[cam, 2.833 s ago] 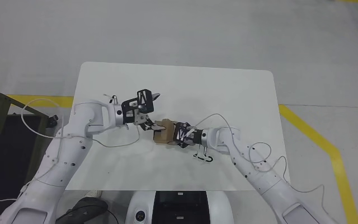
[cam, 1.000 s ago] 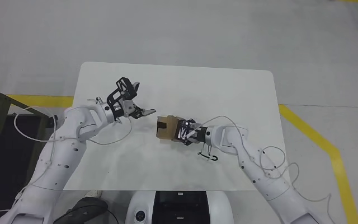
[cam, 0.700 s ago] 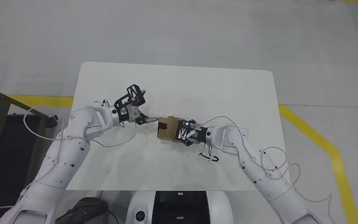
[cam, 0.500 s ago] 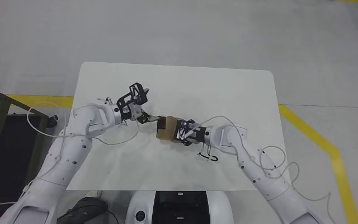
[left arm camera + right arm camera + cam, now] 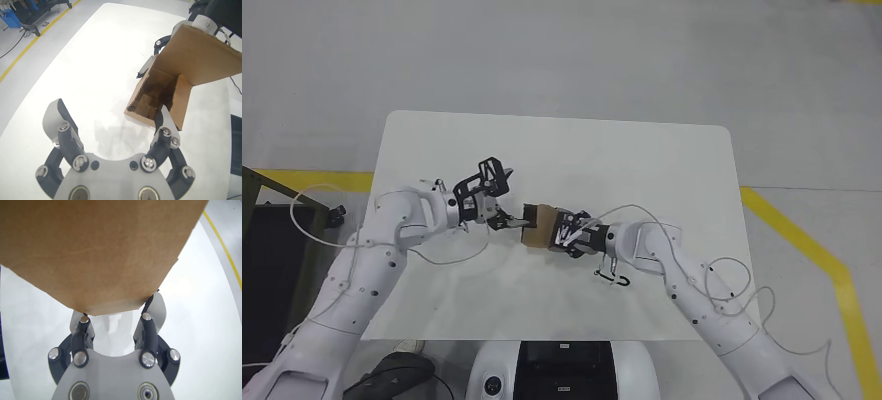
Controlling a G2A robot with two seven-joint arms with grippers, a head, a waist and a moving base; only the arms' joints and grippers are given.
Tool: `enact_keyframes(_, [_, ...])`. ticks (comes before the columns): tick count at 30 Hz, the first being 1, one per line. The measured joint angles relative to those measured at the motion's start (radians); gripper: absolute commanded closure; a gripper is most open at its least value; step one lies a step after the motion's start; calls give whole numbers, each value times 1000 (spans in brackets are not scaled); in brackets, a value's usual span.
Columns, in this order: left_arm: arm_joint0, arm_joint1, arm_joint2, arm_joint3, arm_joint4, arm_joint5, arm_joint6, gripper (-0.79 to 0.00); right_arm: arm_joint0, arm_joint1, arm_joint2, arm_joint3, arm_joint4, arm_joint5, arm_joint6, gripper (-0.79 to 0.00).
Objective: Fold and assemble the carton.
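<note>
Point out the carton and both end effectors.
carton (image 5: 198,56), left wrist view, on its raised outer flap.
left end effector (image 5: 110,107), left wrist view, midway between its fingertips.
right end effector (image 5: 118,310), right wrist view, midway between its fingertips, at the carton's edge.

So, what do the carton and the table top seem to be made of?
The carton looks like brown corrugated cardboard with a matte face; its cut edges show the wavy fluting. The table has a smooth white top with a faint sheen, perhaps laminate or painted board; the look leaves that open.
</note>
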Motion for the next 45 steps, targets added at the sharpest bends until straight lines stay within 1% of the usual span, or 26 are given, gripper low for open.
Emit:
enact_keyframes(2, [-8,-2,9,5,2,6,-14,-785,1,0,0,-4,2,0,4,-132])
enact_keyframes(4, [-15,-4,18,13,8,16,-30,-785,2,1,0,-6,1,1,6,-172])
enact_keyframes(6, [-19,-5,25,20,12,31,-43,-785,1,1,0,-7,1,1,7,-228])
enact_keyframes(7, [-21,-7,30,25,13,37,-48,-785,1,2,0,-8,0,0,8,-283])
enact_keyframes(10, [-24,-8,38,37,14,39,-56,-785,3,2,-4,-8,-1,-4,4,-391])
enact_keyframes(11, [-24,-8,39,41,14,40,-58,-785,4,2,-6,-8,-2,-6,2,-514])
enact_keyframes(12, [-25,-8,39,45,14,42,-60,-785,5,1,-8,-7,-3,-8,-1,-570])
enact_keyframes(13, [-25,-8,39,50,13,43,-62,-785,7,1,-11,-5,-3,-10,-5,-653])
enact_keyframes(15, [-25,-9,40,56,12,44,-65,-785,11,0,-16,-1,-4,-11,-12,-782])
enact_keyframes(20, [-25,-9,42,71,6,46,-74,-785,24,-5,-30,17,-5,-12,-45,-785])
enact_keyframes(28, [-20,-9,45,80,4,47,-84,-785,41,-8,-21,84,6,12,-137,-785])
enact_keyframes(33, [-11,-7,37,75,3,48,-85,-785,51,-10,-26,114,15,-8,-178,-785])
enact_keyframes(36, [-2,-3,20,69,-3,50,-76,-785,60,-12,-36,127,9,-23,-202,-785])
enact_keyframes(40, [17,3,-7,64,-5,43,-73,-785,92,-23,-70,169,-9,-44,-255,-785])
enact_keyframes(45, [28,6,-15,69,-3,45,-79,-785,141,-44,-110,259,-12,-40,-339,-785])
